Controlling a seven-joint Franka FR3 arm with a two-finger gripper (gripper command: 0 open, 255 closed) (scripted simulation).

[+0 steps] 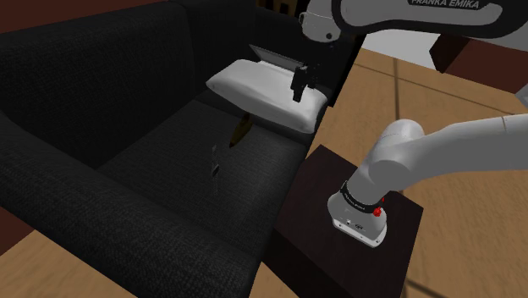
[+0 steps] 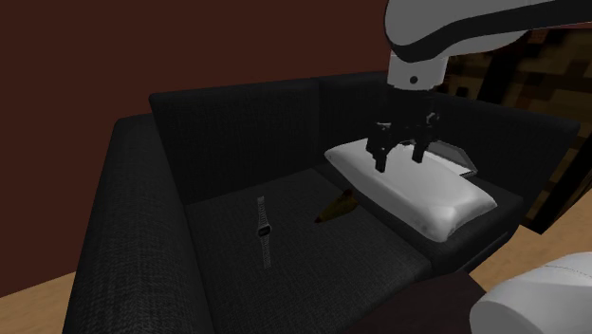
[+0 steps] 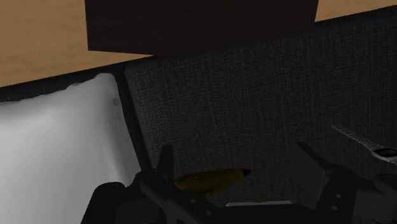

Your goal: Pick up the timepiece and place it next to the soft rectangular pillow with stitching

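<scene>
On the sofa (image 2: 142, 237): you see the watch (image 2: 264, 228) lying apart from the white pillow (image 2: 417, 194).
Hand (image 2: 399, 161): released, empty, above the pillow.

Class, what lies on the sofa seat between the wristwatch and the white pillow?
One small brownish object lies between wristwatch and pillow, seen in the second exterior view.

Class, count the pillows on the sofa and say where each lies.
1: the white pillow lies at the black sofa's seat end, below the gripper. A grey slab behind it is partly hidden.
</scene>
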